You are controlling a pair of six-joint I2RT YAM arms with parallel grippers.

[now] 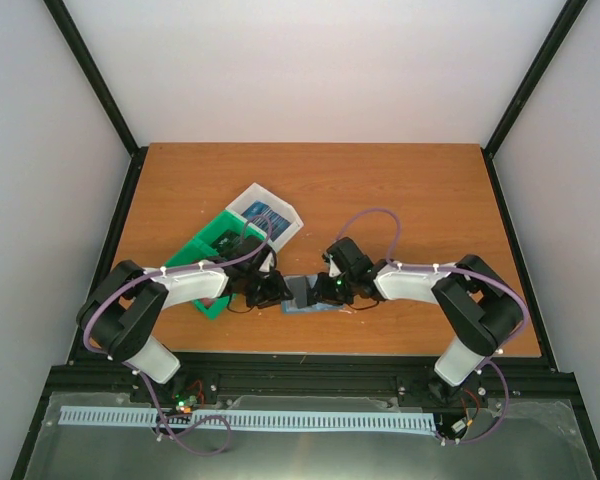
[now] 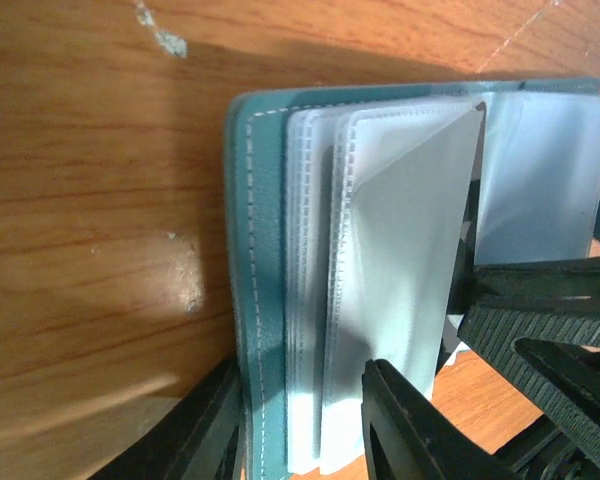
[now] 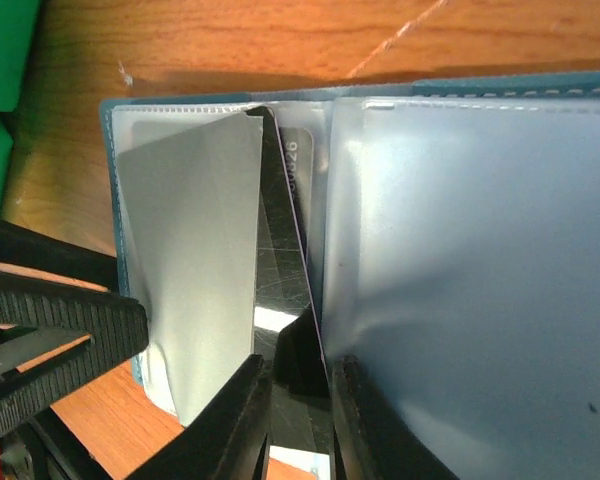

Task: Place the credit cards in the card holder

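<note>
Right pincer [image 3: 298,378], centre stage: its jaws stand narrow on the near end of a dark, glossy plastic credit card [image 3: 280,260]. I read that as a pinch. The card's far end is nosed in among the clear leaves of the teal, stitched folding card holder [image 3: 460,250].

Left pincer [image 2: 302,372] is set wider, astride the holder's teal cover and first few sleeves, with a finger against each side of that bundle (a hold, as best I can judge from the wrist view).

The holder lies open on the orange-brown wooden table [image 1: 400,200], near its front edge and between my two arms. A green plastic bin [image 1: 205,252] and a white plastic bin [image 1: 250,194] holding blue cards [image 1: 267,216] sit just beyond the left arm.

From my seat I judge the card light, stiff and slick. It is best taken by its short end across the flat faces, leaving the leading edge free to find a slot. An off-centre squeeze could let it swivel.

The sleeves look thin and floppy and are likely to buckle if the card meets them at an angle. The holder itself is light enough to skate on the wood unless it is pinned, and the stitched cover near the spine is the firmest place to grip it.
</note>
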